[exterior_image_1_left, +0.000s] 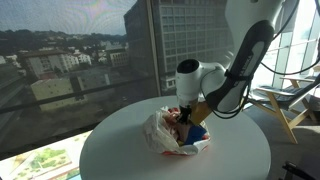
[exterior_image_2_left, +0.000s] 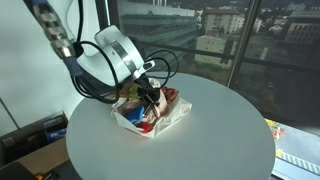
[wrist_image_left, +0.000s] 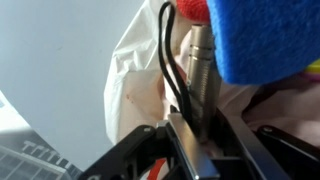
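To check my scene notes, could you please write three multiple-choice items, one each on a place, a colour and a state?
1. Where does the white bag lie? A floor; B round table; C chair.
2. What colour is the block nearest the wrist camera? A blue; B green; C black.
3. Where is the gripper? A high above the table; B beside the table; C down in the bag.
B, the bag rests on the tabletop; A, the block shows blue; C, the gripper dips among the bag's contents.

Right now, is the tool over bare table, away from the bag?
No, the tool is down in the open white bag on the round table.
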